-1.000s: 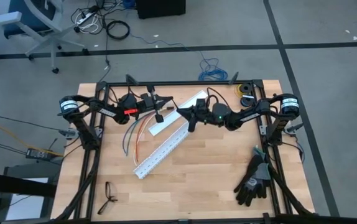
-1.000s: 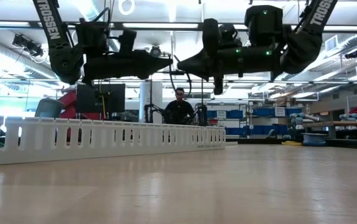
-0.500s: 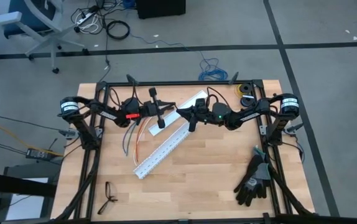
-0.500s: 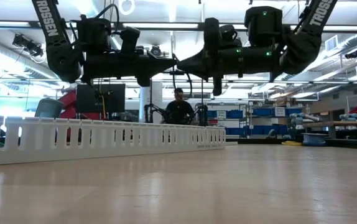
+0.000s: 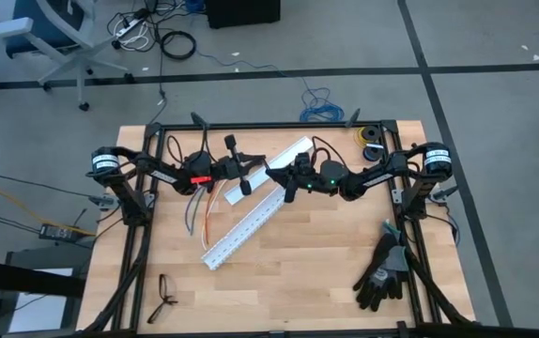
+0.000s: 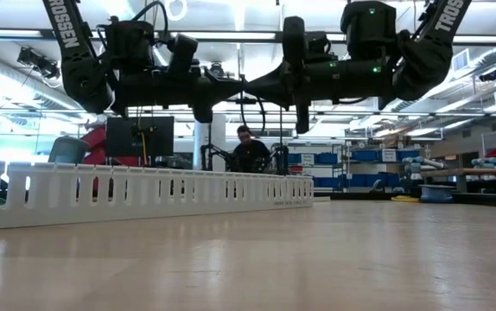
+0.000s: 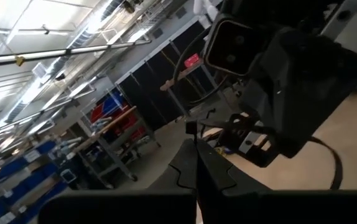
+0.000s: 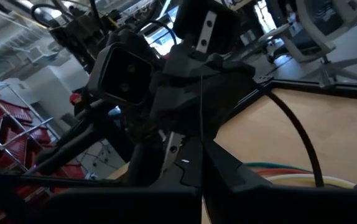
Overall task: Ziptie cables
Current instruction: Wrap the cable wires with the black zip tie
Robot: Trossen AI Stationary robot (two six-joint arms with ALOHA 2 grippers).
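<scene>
Two grippers meet nose to nose above the far half of the bench. My left gripper point(image 5: 254, 170) has crept further toward the right one over the last second, and its wrist has rolled, so the crosswise bar now sits angled closer to the tips. My right gripper point(image 5: 270, 172) has barely shifted. From the low camera both hang well clear of the wood, tips practically touching. Both sets of fingers are closed. A thin dark line, the ziptie point(image 8: 201, 99), runs straight between the two noses in the right wrist camera; I cannot make out who holds it. The cables point(image 5: 201, 204) lie where they were, fanned on the bench beneath the left arm, toward the left edge, beside the white slotted duct point(image 5: 241, 228). Black gloves point(image 5: 383, 271) rest near the right near corner.
</scene>
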